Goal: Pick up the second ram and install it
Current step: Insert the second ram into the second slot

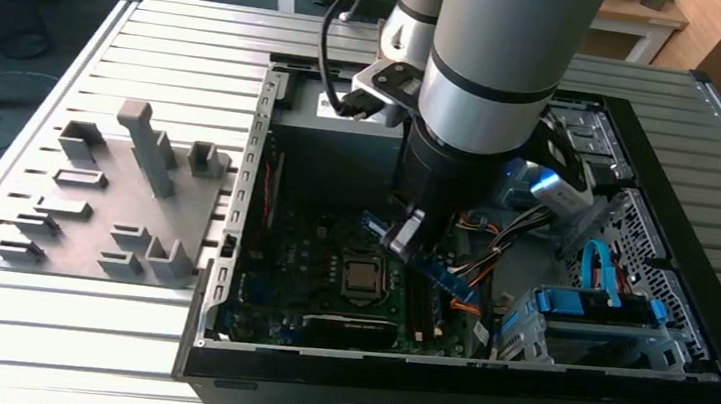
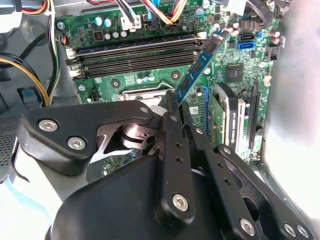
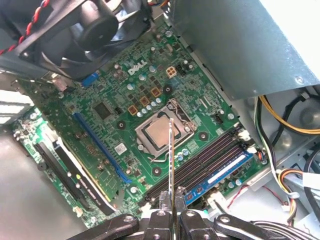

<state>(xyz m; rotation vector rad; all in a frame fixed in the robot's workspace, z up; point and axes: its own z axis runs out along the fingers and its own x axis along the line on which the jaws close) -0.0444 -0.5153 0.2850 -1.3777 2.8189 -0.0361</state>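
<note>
Hovering inside an open computer case, the robot's gripper [image 3: 171, 201] has its black fingers [image 2: 172, 132] clenched on the second ram [image 3: 171, 155] between its ends. In the first wrist view the stick appears edge-on, as a thin pale line. In the second wrist view its blue-green face [image 2: 200, 62] slants away from the fingers. It hangs in the air, clear of the board and not yet seated. Gripping it between its ends probably leaves the contact edge free to meet a socket.

Beneath it lies the green motherboard [image 3: 115, 115]. Its long dark memory slots [image 3: 200, 160] run side by side beyond the processor socket, near the stick's far tip.

In the exterior view, the arm reaches down into the computer case [image 1: 238, 249], which lies on its side on a slatted metal counter [image 1: 50, 350]. A grey fixture [image 1: 119, 207] sits well apart, towards the exterior view's left.
</note>
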